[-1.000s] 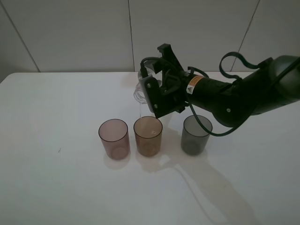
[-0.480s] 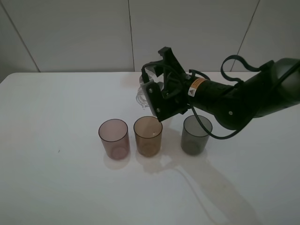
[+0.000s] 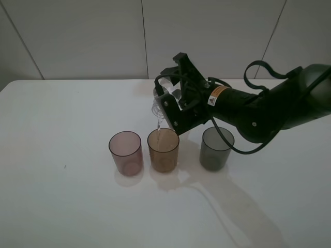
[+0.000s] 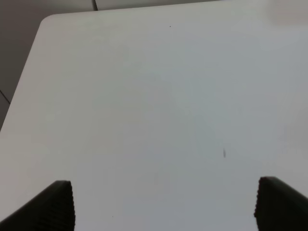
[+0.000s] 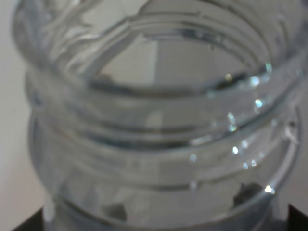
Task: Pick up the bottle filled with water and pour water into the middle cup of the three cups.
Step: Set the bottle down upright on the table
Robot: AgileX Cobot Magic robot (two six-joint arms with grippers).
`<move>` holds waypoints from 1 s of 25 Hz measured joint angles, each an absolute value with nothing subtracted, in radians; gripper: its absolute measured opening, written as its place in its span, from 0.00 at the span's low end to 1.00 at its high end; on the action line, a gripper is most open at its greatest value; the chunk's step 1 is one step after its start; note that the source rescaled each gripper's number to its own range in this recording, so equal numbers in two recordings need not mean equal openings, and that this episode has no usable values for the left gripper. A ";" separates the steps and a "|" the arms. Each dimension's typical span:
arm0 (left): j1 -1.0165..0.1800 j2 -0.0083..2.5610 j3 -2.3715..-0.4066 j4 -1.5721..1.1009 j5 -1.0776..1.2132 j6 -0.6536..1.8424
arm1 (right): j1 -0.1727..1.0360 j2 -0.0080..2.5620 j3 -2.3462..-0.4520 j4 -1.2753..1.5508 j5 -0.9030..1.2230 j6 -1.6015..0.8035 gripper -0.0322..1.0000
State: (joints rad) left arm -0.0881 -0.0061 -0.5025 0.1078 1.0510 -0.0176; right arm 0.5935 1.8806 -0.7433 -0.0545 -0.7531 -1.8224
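My right gripper [image 3: 176, 103] is shut on the clear plastic bottle [image 3: 159, 101] and holds it tilted, neck down to the left, above the row of cups. A thin stream of water falls from its mouth into the amber-brown middle cup [image 3: 163, 150]. The pinkish-mauve cup [image 3: 125, 152] stands to its left and the dark grey cup [image 3: 216, 149] to its right, partly under my right arm. The right wrist view is filled by the bottle's threaded neck [image 5: 159, 115]. My left gripper [image 4: 163, 204] is open over bare table, far from the cups.
The white table [image 3: 62, 196] carries only the three cups. A small dark speck [image 3: 65, 166] lies on it at the left, also in the left wrist view [image 4: 224, 153]. A light panelled wall runs behind the table.
The bottle tipped a little further after a pause, and the water stream into the amber-brown cup runs again. The level in that cup has risen. The cups have not moved.
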 joint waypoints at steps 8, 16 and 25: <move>-0.088 -0.006 -0.503 0.108 1.051 -0.018 | 0.594 1.881 -0.743 -0.045 -0.755 -1.861 0.03; -0.088 -0.006 -0.503 0.108 1.051 -0.018 | 0.594 1.881 -0.743 -0.044 -0.755 -1.876 0.03; -0.088 -0.006 -0.503 0.108 1.051 -0.018 | 0.594 1.881 -0.743 -0.028 -0.757 -1.918 0.03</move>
State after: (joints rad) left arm -0.0881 -0.0061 -0.5025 0.1078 1.0510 -0.0176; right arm 0.5935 1.8806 -0.7433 -0.0276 -0.7568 -1.9181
